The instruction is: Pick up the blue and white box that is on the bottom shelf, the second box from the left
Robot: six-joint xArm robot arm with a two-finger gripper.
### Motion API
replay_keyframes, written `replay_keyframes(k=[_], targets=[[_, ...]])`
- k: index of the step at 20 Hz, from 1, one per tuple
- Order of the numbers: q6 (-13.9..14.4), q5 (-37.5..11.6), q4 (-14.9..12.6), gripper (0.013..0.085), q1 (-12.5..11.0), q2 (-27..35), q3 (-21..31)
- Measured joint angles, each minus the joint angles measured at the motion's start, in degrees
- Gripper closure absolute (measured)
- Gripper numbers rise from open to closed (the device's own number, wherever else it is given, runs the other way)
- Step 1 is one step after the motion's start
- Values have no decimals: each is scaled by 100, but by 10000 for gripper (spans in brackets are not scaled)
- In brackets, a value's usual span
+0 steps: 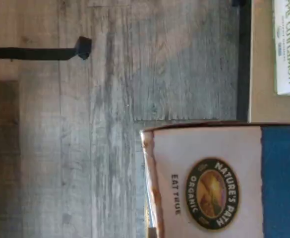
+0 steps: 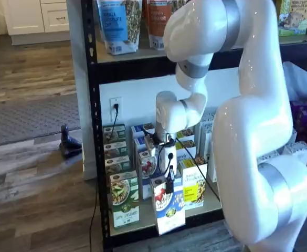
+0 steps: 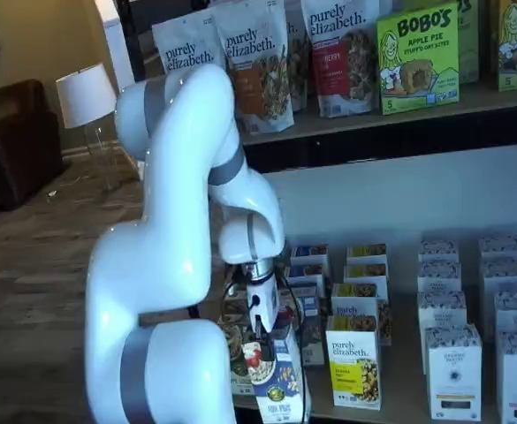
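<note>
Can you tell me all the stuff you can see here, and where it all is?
Blue and white boxes: several, the front one with a blue top, white bottom, pulled out past the front edge of the bottom shelf, in the claw.
Green-and-white cartons: a row, on the bottom shelf, beside the blue and white boxes.
Yellow carton: one at the front, yellow and white, bottom shelf.
White cartons: several, far end of the bottom shelf.
Pouches: several, white with orange, red or blue, upper shelf.
Bobo's boxes: several, green, upper shelf.
Lamp: one, white shade, room behind.
Wall socket: one, white, with a black cable.
Robot arm: one, white.
Claw: one, black fingers, shut on the front blue and white box.
</note>
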Motion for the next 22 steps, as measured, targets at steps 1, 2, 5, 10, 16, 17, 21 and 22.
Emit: replay_keyframes(k=[1,2,5,10,16,17,21,22], targets=[[8,-26,3,490,10,-78,95],[17,-64,6,490,22,-161,200],[-35,-142,97,490,55,-395,467],[-220,-105,353,490,101,-812,818],[-105,-35,255,490,124,-1317,1211],[-88,-27,232,490,121,-1390,1269],[-60,1,151,490,71,-1691,1499],[-76,20,152,490,57,-1749,1538]])
